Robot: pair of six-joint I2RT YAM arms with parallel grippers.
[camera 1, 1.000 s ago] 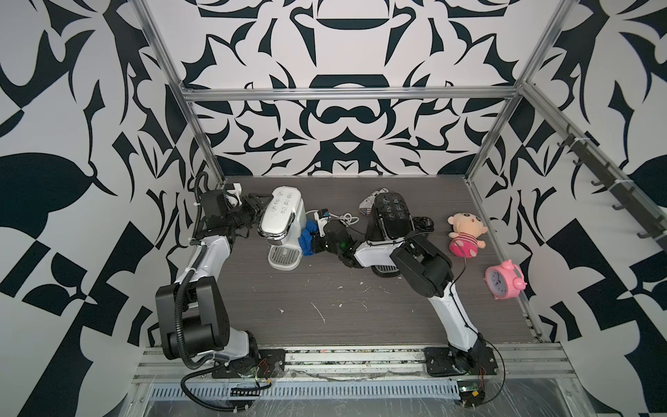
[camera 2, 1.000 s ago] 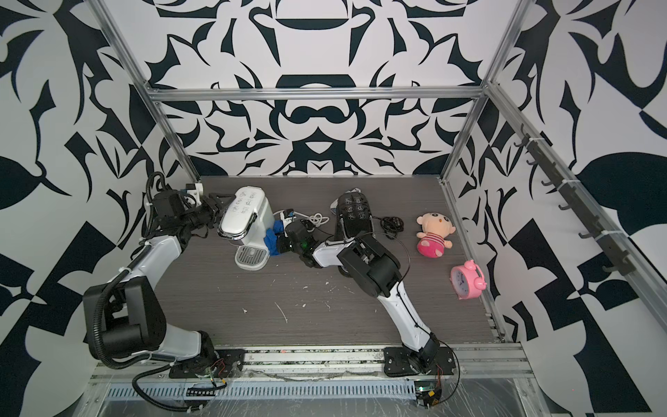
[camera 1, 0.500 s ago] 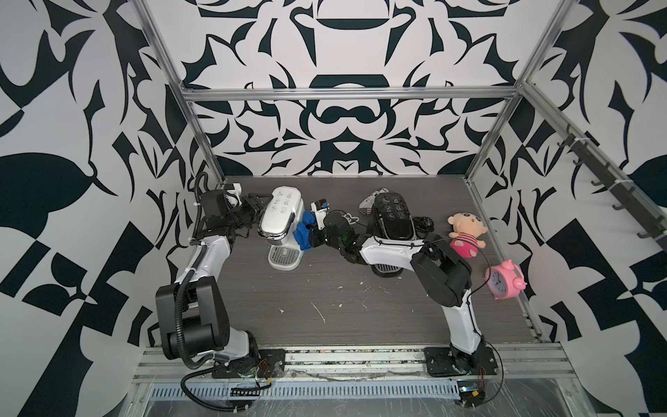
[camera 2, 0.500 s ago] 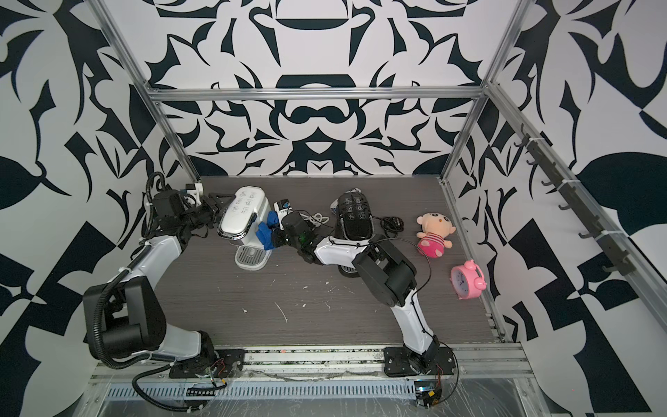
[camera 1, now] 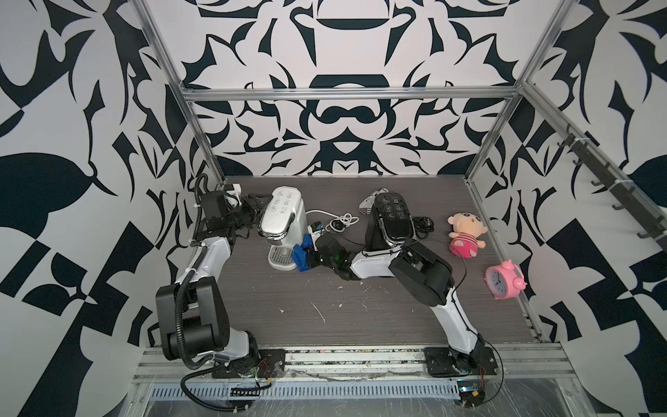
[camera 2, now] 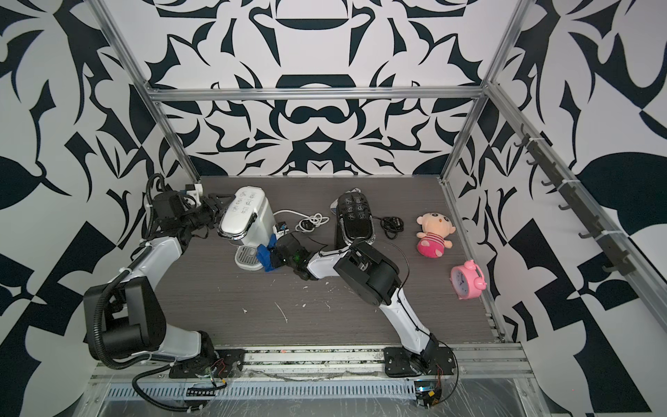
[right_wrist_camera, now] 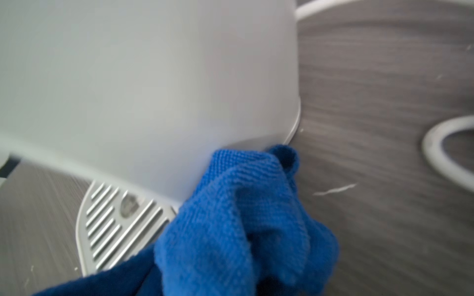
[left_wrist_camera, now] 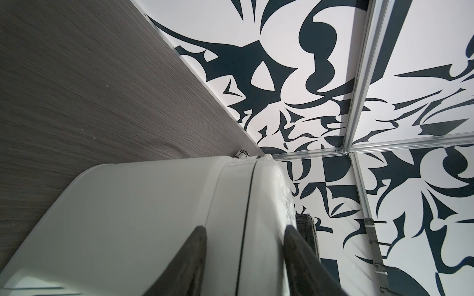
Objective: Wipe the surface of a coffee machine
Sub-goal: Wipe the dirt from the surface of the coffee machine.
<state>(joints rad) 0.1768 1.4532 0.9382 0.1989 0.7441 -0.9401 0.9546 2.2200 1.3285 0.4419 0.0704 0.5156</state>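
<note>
Works over a grey wood-grain table (camera 1: 361, 325). Finds the task's thing, the white coffee machine (camera 1: 285, 216), upright toward the back of it, and places everything else from there. Shows a black coffee machine (camera 1: 391, 220) well to its right, then a doll (camera 1: 465, 234) and a pink clock (camera 1: 503, 279) farther right again.

Sets the left gripper (camera 1: 259, 206) at the white machine's upper left edge, fingers (left_wrist_camera: 189, 261) about half spread astride the lid; cannot tell whether clamped or only bracing. Pinches a blue cloth (camera 1: 300, 254) in the closed right gripper (camera 1: 311, 254), pressed low on the machine's right flank, just above the drip tray (right_wrist_camera: 115, 225). Leaves a white cord (camera 1: 339, 218) coiled just behind and right of the machine.

Could, with too hard a push against a loose hold, slide or tip the machine leftward. Could catch the hanging tail of cloth in the tray's slots and drag the tray out. Could snag the cord on a wider sweep rearward.

Reads no brand name anywhere. Makes out only button icons on both machines' top panels, too small to read.
</note>
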